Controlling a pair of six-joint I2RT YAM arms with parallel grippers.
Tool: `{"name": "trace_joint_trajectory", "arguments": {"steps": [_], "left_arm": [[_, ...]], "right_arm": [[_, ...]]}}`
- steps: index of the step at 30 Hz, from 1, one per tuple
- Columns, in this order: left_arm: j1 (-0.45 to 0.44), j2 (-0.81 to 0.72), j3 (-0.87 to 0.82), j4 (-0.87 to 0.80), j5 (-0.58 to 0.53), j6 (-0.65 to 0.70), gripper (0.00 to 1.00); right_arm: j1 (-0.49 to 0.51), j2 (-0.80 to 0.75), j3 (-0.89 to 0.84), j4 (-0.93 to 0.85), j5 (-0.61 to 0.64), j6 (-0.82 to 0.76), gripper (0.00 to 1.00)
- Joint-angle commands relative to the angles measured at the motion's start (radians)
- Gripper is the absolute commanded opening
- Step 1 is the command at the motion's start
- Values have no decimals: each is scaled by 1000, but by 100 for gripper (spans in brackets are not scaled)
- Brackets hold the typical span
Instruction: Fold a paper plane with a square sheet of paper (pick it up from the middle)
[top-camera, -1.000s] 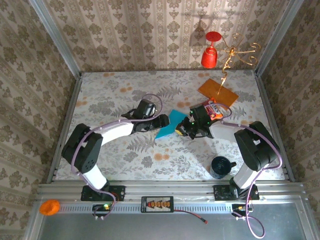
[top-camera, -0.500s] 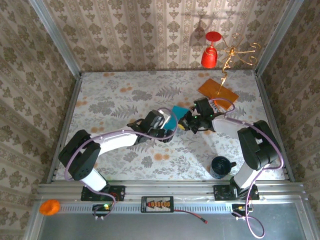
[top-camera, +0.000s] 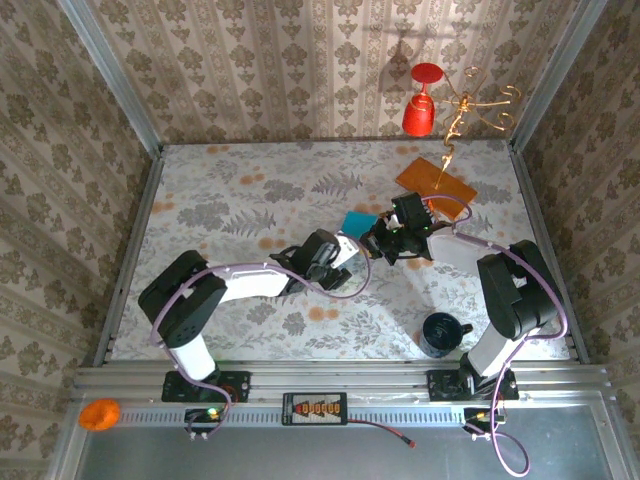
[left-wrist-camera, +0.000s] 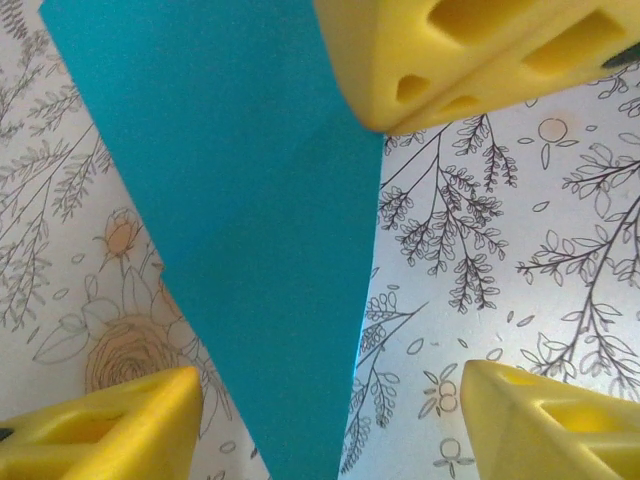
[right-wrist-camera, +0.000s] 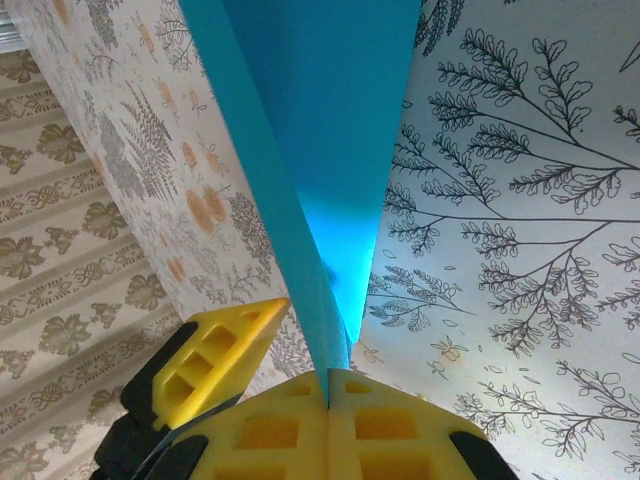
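The teal-blue sheet of paper (top-camera: 357, 222) is folded along its length into a pointed wedge like a paper plane (left-wrist-camera: 250, 200). My right gripper (top-camera: 379, 240) is shut on the middle of its side edge and holds it off the table. My left gripper (top-camera: 343, 256) is open and sits right against the right one. The paper's tapering tip (left-wrist-camera: 300, 420) hangs between the left gripper's (left-wrist-camera: 330, 390) yellow fingers (left-wrist-camera: 110, 430) without touching them. The right gripper's yellow pads (left-wrist-camera: 470, 50) show at the top of the left wrist view.
An orange card (top-camera: 435, 182) lies at the back right of the flowered table (top-camera: 230, 200). A black mug (top-camera: 443, 333) stands near the right arm's base. A red goblet (top-camera: 422, 105) and a gold ornament (top-camera: 470, 105) hang at the back wall.
My left arm swung right and its gripper closed in around the paper's tip. The right gripper lifted the paper and drew it slightly toward the back.
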Motion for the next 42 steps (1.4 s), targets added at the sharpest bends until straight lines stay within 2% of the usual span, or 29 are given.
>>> {"name": "trace_joint_trajectory", "arguments": {"steps": [1, 9, 19, 21, 27, 29, 36, 42], "left_arm": [[-3, 29, 11, 55, -23, 66, 66], [-5, 57, -4, 121, -70, 74, 50], [-4, 69, -15, 128, -59, 62, 32], [-3, 73, -15, 130, -56, 59, 29], [9, 73, -19, 140, -30, 24, 20], [18, 70, -25, 148, -16, -1, 17], [67, 41, -50, 171, 116, -113, 13], [133, 27, -24, 113, 292, -263, 10]], "right_arm": [[-7, 2, 6, -21, -33, -1, 5], [-10, 1, -3, -14, -40, 7, 5], [-15, 2, -8, -10, -49, 12, 7], [-18, 1, -9, -13, -53, 10, 11], [-53, -36, -25, -4, -44, 4, 39], [-76, -52, -26, -12, -42, -13, 45], [-128, -99, -17, -70, 8, -124, 50], [-128, -114, -18, -106, 68, -265, 54]]}}
